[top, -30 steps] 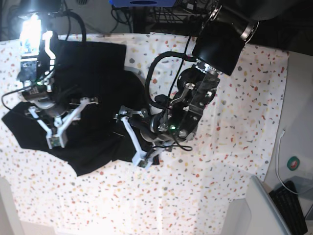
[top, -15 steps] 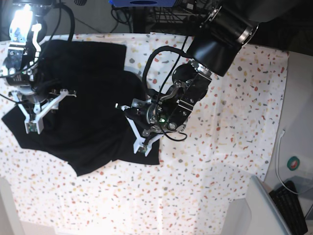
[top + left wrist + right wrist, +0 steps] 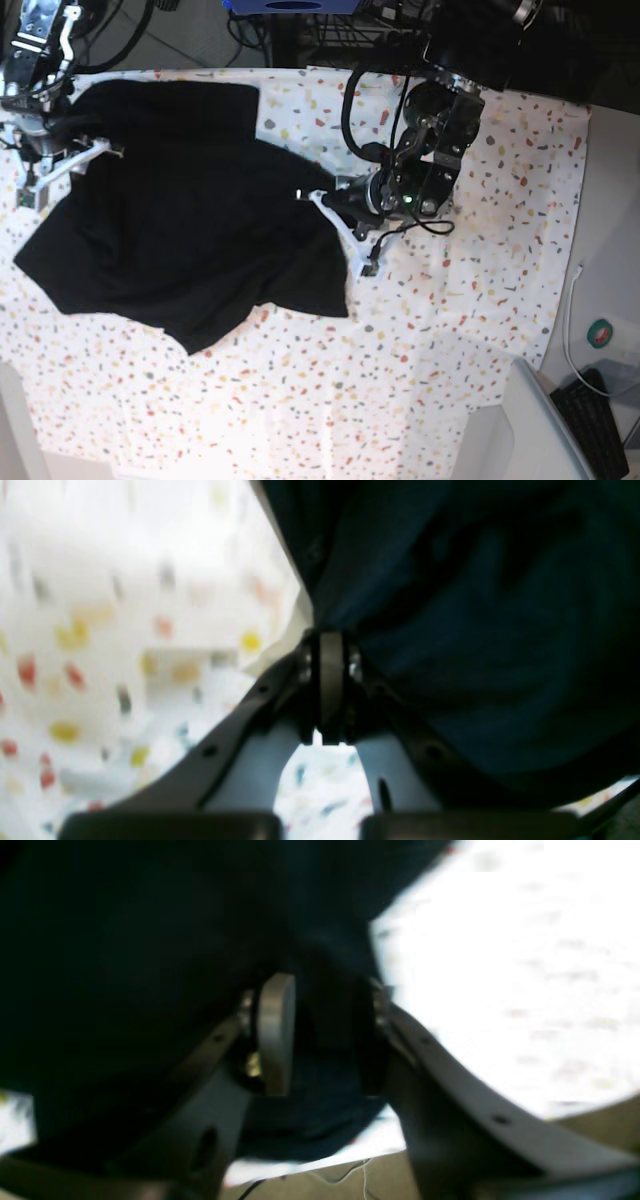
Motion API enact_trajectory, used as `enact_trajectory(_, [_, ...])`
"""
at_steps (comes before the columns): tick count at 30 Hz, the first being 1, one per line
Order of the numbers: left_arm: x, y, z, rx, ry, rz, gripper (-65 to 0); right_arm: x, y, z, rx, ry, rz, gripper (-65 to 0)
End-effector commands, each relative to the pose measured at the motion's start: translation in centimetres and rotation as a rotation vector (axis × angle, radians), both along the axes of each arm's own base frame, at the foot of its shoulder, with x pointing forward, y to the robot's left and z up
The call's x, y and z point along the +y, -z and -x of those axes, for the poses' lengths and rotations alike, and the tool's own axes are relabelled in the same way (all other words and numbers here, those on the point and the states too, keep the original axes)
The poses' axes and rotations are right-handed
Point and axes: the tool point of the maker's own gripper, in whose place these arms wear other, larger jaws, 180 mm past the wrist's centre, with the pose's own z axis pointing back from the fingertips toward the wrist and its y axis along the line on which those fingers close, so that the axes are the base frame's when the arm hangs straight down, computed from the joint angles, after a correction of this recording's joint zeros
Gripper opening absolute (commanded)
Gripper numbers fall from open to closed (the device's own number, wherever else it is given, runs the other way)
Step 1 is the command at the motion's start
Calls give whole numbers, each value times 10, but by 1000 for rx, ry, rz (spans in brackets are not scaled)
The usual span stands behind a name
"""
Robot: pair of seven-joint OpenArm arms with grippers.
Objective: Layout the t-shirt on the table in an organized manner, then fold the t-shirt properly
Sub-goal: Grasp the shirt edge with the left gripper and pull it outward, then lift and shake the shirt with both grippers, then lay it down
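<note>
Both wrist views are soft and smeared with blur. In the left wrist view the table (image 3: 125, 630) is washed out to pale, its flecks turned to fuzzy streaks, and the t-shirt (image 3: 475, 605) reads as dim blue-black. In the right wrist view the table (image 3: 525, 965) blows out to white glare beside the near-black t-shirt (image 3: 125, 940). The base view is sharper, evenly lit from above, with the table (image 3: 480, 330) bright.

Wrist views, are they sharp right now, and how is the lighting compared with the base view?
Left wrist view: soft and smeared, the table flecks blur into blobs, the shirt lacks detail. Right wrist view: blurry too, the shirt nearly black, the table blown out white. Base view: sharper, evenly lit, though the table looks bright.
</note>
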Motion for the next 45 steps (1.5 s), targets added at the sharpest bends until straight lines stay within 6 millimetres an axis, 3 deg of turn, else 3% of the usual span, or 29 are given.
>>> enact_trajectory(1, [-4, -12, -11, -48, -6, 18, -650, -11, -11, -4, -29, -1, 36, -351])
enact_trajectory(4, [-4, -7, 3, -29, -4, 21, -650, -15, -7, 6, 2, 3, 37, -207])
enact_trajectory(5, [-5, -7, 7, -31, -5, 26, -650, -14, -3, 11, 22, 4, 32, -189])
enact_trajectory(10, [-10, -15, 11, -49, 0, 43, -650, -15, 35, 34, 130, 39, -21, -210])
enact_trajectory(14, [-10, -15, 11, -51, 0, 44, -650, -23, 52, 43, 156, 83, -39, -210])
enact_trajectory(20, [-10, -15, 11, -49, 0, 43, -650, -17, 81, 53, 203, 101, -86, -213])
enact_trajectory(22, [-10, -15, 11, -49, 0, 43, -650, -14, 79, 52, 188, 105, -104, -257])
enact_trajectory(23, [-10, -15, 10, -51, 0, 43, -650, -12, 76, 49, 169, 110, -124, -311])
enact_trajectory(27, [-8, -19, 6, -64, -3, 42, -650, 2, 64, 39, 89, 93, -223, -650])
enact_trajectory(31, [10, -50, -9, -150, -94, 23, -650, -11, 39, 36, 78, 101, -201, -650])
enact_trajectory(33, [16, -61, -20, -183, -125, 16, -650, -15, 24, 19, 42, 91, -187, -650])
enact_trajectory(37, [19, -86, -76, -261, -128, -5, -650, -44, -12, -49, -37, 41, -128, -650])
enact_trajectory(40, [14, -103, -134, -283, -155, -12, -650, -79, -50, -113, -101, 37, -96, -650])
enact_trajectory(45, [0, -166, -235, -450, -207, -10, -650, -117, -132, -212, -221, -5, -44, -650])
